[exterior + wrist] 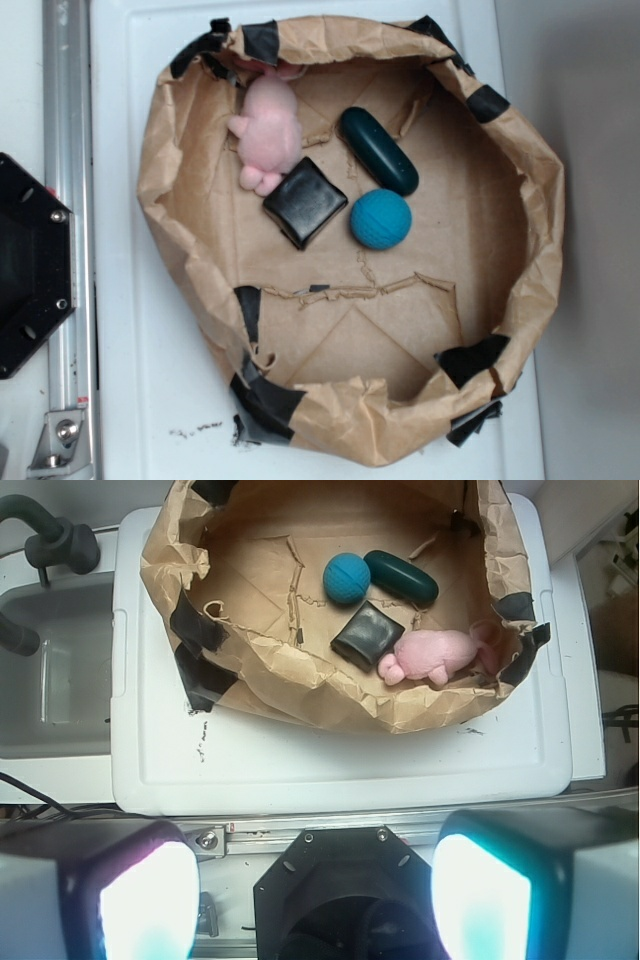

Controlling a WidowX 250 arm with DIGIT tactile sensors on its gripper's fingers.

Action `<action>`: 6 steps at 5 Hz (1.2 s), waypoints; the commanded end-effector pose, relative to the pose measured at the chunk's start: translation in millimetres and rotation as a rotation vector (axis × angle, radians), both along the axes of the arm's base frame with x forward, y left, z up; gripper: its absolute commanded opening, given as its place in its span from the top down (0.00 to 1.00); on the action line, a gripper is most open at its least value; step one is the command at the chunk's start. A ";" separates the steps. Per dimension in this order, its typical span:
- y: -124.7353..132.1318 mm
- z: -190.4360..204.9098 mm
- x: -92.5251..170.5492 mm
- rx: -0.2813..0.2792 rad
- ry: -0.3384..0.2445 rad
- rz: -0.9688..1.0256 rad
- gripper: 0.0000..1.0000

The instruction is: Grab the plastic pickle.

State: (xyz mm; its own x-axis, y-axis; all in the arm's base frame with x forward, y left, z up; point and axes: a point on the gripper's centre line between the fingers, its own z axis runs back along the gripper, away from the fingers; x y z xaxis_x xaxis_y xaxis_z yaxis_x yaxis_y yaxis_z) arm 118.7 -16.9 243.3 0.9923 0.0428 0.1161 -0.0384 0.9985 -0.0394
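The plastic pickle (379, 150), a smooth dark teal capsule, lies slanted inside the brown paper nest (175, 160), next to the blue ball. In the wrist view the plastic pickle (401, 576) rests far ahead, near the middle of the nest. My gripper (315, 900) hangs open high above the robot base, well short of the nest, with nothing between its two glowing fingers (150, 905). The exterior view does not show the gripper.
A blue textured ball (380, 219), a black square block (305, 202) and a pink plush toy (266, 128) share the nest beside the pickle. The nest sits on a white lid (130, 360). The black robot base (25, 265) and a metal rail (68, 150) lie left.
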 end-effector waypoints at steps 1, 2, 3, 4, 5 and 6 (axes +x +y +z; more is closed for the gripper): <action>0.0 0.0 0.0 0.000 0.000 0.000 0.00; 5.6 -22.0 50.0 0.068 -0.151 -0.222 0.00; 25.4 -38.3 99.0 0.086 -0.262 -0.227 0.00; 37.9 -69.2 133.5 0.144 -0.301 -0.256 0.00; 59.2 -101.3 145.9 0.236 -0.237 -0.209 0.00; 59.2 -101.3 145.9 0.236 -0.237 -0.209 0.00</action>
